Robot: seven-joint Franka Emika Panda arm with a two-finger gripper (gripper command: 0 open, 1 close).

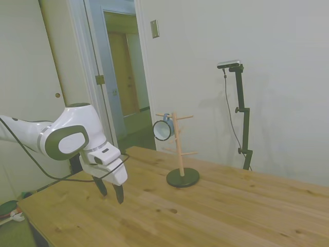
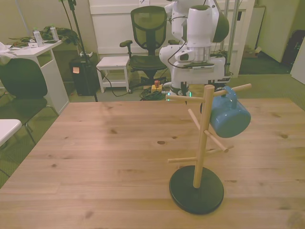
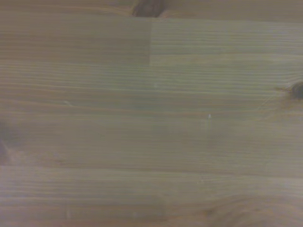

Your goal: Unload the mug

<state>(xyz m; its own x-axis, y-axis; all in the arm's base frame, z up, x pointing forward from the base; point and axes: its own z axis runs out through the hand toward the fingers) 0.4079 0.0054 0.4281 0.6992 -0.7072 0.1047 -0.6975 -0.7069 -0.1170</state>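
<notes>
The small light-blue enamel mug (image 1: 164, 129) is hung by its handle on the wooden peg stand (image 1: 179, 146), well apart from the open, empty end effector (image 1: 111, 192).

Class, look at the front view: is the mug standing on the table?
No. The mug hangs by its handle from an upper peg of the wooden stand.

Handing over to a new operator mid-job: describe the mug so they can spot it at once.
On the wooden table stands a wooden peg stand on a round black base. The mug hangs by its loop handle from an upper peg on the front view's right, the only light-blue thing on the stand; every other peg is bare.
</notes>
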